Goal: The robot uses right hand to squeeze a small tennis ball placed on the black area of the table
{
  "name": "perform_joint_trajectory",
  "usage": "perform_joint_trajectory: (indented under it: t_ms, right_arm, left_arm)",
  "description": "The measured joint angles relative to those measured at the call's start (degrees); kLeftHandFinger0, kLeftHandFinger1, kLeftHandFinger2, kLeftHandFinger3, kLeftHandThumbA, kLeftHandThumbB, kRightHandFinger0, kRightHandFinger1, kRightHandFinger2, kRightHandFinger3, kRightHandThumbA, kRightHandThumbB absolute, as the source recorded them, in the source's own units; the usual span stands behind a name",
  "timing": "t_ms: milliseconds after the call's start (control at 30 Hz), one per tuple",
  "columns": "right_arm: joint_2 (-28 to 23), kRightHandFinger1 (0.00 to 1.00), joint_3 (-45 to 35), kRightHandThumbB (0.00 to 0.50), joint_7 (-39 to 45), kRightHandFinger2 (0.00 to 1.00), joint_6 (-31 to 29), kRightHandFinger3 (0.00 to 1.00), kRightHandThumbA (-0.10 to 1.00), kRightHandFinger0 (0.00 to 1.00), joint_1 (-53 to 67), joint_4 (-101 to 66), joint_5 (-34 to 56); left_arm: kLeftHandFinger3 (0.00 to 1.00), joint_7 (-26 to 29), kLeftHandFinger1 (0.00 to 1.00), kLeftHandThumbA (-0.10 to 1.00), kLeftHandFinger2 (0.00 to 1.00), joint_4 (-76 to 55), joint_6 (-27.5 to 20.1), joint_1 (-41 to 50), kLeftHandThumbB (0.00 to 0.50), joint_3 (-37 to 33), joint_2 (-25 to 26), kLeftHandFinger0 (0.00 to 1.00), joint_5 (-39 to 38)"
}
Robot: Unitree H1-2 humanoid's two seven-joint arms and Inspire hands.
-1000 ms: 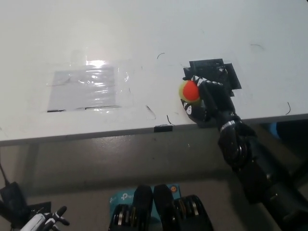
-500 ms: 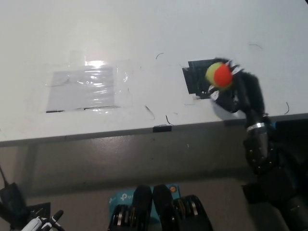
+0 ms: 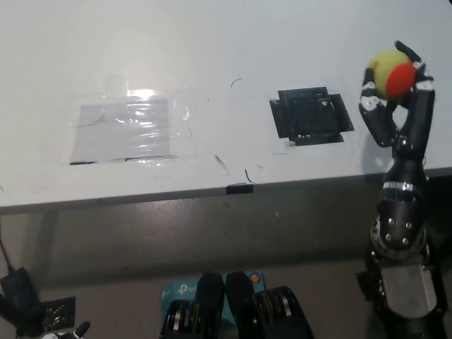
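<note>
1. The black right hand (image 3: 397,99) is holding a small yellow-and-orange tennis ball (image 3: 392,73), its fingers (image 3: 374,106) curling closed around it.
2. The ball is sitting up in the fingers, raised above the white table (image 3: 212,56), well to the right of the black taped patch (image 3: 311,116).
3. The white left hand (image 3: 65,333) is barely showing at the lower left edge; its fingers cannot be made out.

White table (image 3: 212,42) with black area (image 3: 311,116) and clear taped sheet (image 3: 127,131).
</note>
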Motion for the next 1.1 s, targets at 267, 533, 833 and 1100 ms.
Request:
perform_joint_trajectory:
  t_ms: [267, 533, 833, 1100]
  right_arm:
    - [2.96, 0.0, -0.37, 0.23, 0.95, 0.08, 0.85, 0.01, -0.1, 0.0, 4.75, -4.98, 4.47]
    - [4.08, 0.0, -0.34, 0.259, 0.96, 0.09, 1.55, 0.02, -0.1, 0.0, 7.15, -6.14, 5.94]
    - [4.35, 0.0, -0.34, 0.249, 0.53, 0.1, 1.72, 0.02, -0.1, 0.0, 7.76, -6.96, 5.89]
    - [3.41, 0.01, 0.22, 0.214, -0.09, 0.27, 1.6, 0.17, -0.1, 0.0, 8.44, -6.19, 4.17]
  left_arm:
    - [0.53, -0.01, 0.17, 1.0, 0.4, -0.2, -0.09, 0.02, 0.5, 0.14, 0.01, 0.21, 0.11]
    - [0.55, -0.01, 0.19, 1.0, 0.44, -0.09, -0.34, -0.1, 0.5, 0.15, 0.01, 0.21, 0.3]
    - [0.54, -0.02, 0.18, 1.0, 0.43, -0.13, -0.39, -0.12, 0.5, 0.16, 0.02, 0.21, 0.43]
    - [0.58, -0.04, 0.2, 1.0, 0.43, -0.2, -0.37, -0.13, 0.5, 0.15, 0.03, 0.22, 0.57]
